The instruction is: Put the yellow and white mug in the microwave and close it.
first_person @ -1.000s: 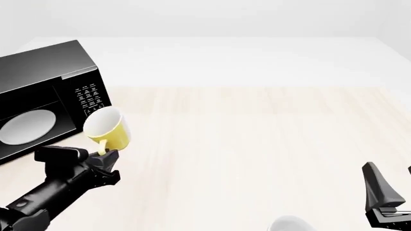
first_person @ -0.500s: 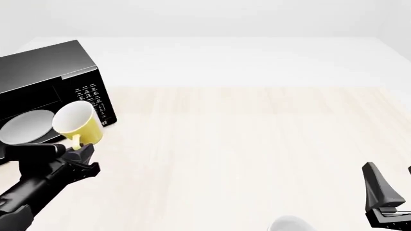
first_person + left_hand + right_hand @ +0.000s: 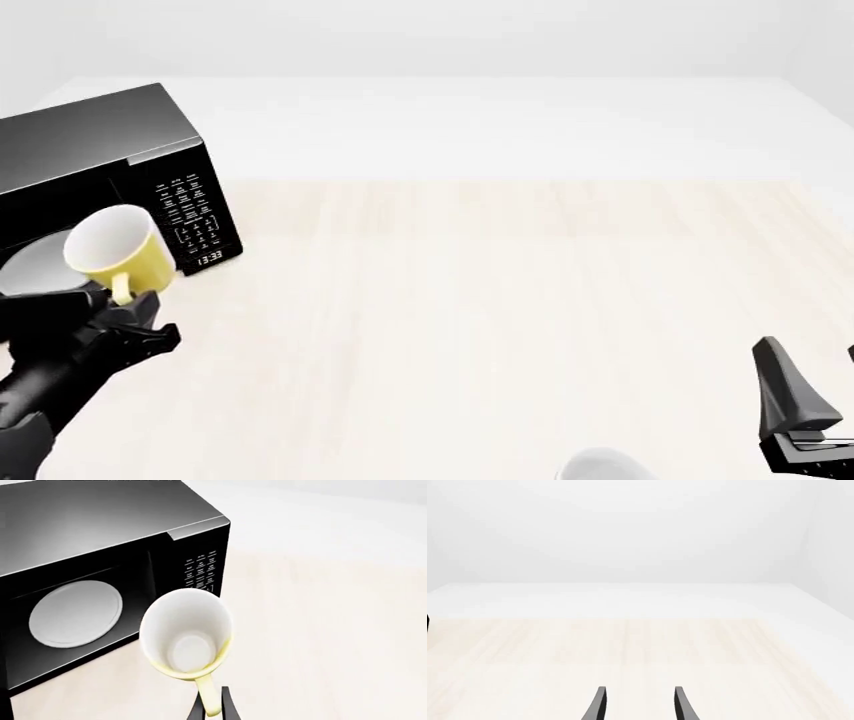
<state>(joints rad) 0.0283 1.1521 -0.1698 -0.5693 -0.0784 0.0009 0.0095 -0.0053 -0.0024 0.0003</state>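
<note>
The yellow and white mug [image 3: 120,253] is tilted, its white inside facing the camera, and hangs in the air in front of the black microwave [image 3: 107,140] at the far left. My left gripper [image 3: 123,300] is shut on the mug's yellow handle [image 3: 209,700]. In the left wrist view the mug [image 3: 189,635] sits just before the microwave's open cavity, beside the white turntable plate [image 3: 75,612] and the keypad [image 3: 202,572]. The microwave's door is not in view. My right gripper [image 3: 637,702] is open and empty, low at the right [image 3: 801,400].
A plain white rounded vessel [image 3: 603,466] shows partly at the bottom edge of the front view, near the right arm. The light wooden tabletop [image 3: 534,300] stretches between the arms, with a white surface beyond it.
My left gripper has carried the mug to the left and a little back, from in front of the keypad to in front of the microwave's cavity. The right arm has not moved.
</note>
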